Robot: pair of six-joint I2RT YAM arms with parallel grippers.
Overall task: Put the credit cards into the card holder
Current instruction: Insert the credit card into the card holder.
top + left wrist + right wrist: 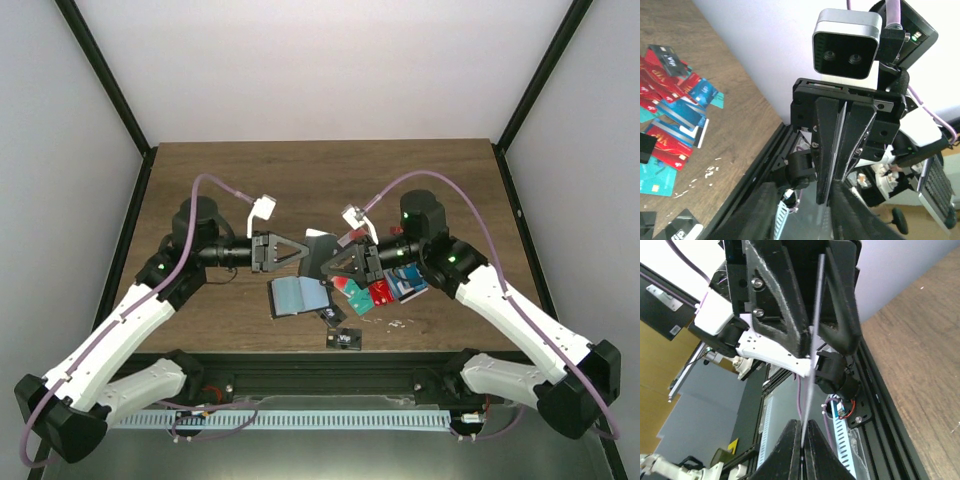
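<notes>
Right gripper (802,437): we see its 2 fingers pressed together on the near end of 1 thin card (813,340), which shows edge-on as a pale line.
Left gripper (812,197): it faces the right one tip to tip over the middle of the table (300,180). We see its jaws a little apart, 1 on each side of the card's far end, and we cannot tell whether either finger touches it.
Held card: it is lifted off the table between the 2 grippers, lying level. Its upper face looks dark.
Card holder (298,296): it lies open on the wood, blue-grey inside up, just nearer the arm bases than the gripper tips.
Loose credit cards (380,290): we see red, teal and blue ones in an overlapping heap just right of the card holder, under the right wrist.
Black cards (345,340): we count 2 near the table's front edge, apart from the heap.
</notes>
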